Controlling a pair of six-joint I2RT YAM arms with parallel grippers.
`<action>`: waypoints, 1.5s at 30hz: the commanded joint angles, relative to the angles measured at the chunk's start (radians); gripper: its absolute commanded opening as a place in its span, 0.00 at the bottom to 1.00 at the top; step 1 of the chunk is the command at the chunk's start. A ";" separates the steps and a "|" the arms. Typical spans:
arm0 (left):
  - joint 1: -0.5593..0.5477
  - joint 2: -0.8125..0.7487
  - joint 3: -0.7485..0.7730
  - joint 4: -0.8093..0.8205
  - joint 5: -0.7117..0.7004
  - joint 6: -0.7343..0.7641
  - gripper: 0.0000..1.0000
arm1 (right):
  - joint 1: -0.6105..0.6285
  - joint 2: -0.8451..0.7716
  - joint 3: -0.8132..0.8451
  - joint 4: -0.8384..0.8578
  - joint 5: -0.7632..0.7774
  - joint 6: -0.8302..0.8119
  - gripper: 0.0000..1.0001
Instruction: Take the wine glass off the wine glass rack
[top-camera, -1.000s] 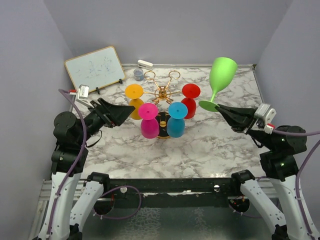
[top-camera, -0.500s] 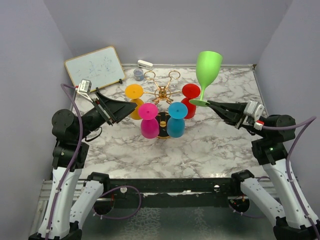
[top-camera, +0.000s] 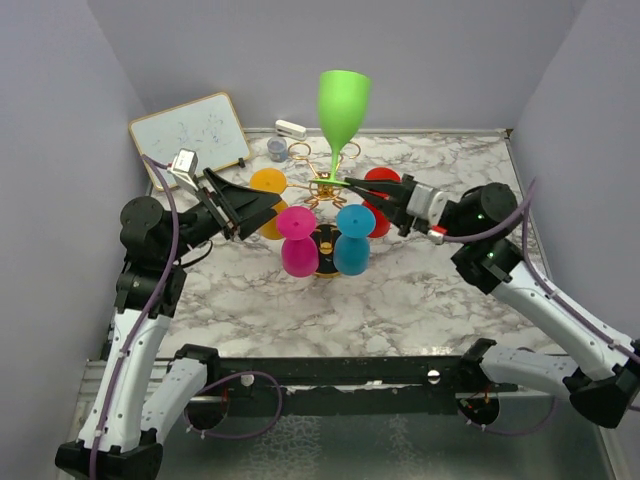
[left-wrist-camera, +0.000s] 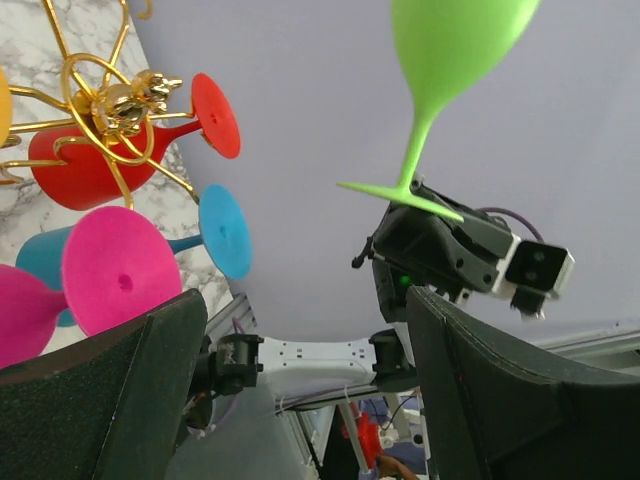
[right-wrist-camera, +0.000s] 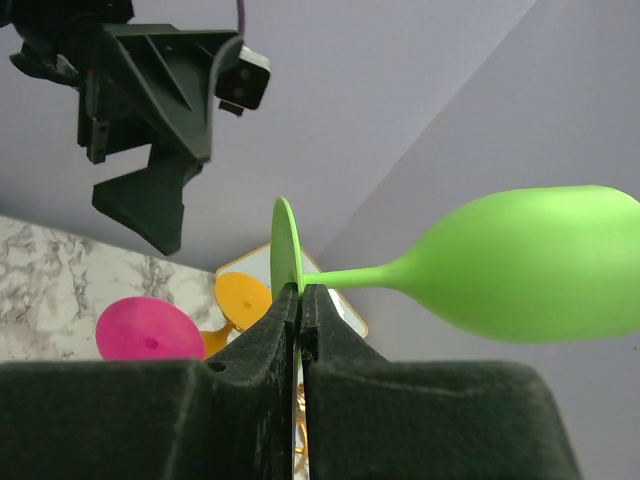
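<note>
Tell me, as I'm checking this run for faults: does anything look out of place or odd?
Only the green glass: it is held steeply tilted in the air near the rack, pinched by just the thin edge of its foot in the right tool, while the other glasses hang bowl-down. Nothing looks spilled or broken.

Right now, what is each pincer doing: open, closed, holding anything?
Left pincer: open, holding nothing.
Right pincer: closed on the base of the green wine glass.
</note>
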 joint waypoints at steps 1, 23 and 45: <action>-0.008 0.017 0.027 0.016 0.040 -0.015 0.84 | 0.153 0.040 -0.002 0.068 0.317 -0.259 0.01; -0.012 -0.076 -0.088 -0.017 -0.052 -0.248 0.79 | 0.652 0.162 -0.280 0.523 0.791 -0.903 0.01; -0.026 -0.100 -0.125 0.024 -0.031 -0.272 0.14 | 0.745 0.317 -0.269 0.632 0.879 -1.040 0.01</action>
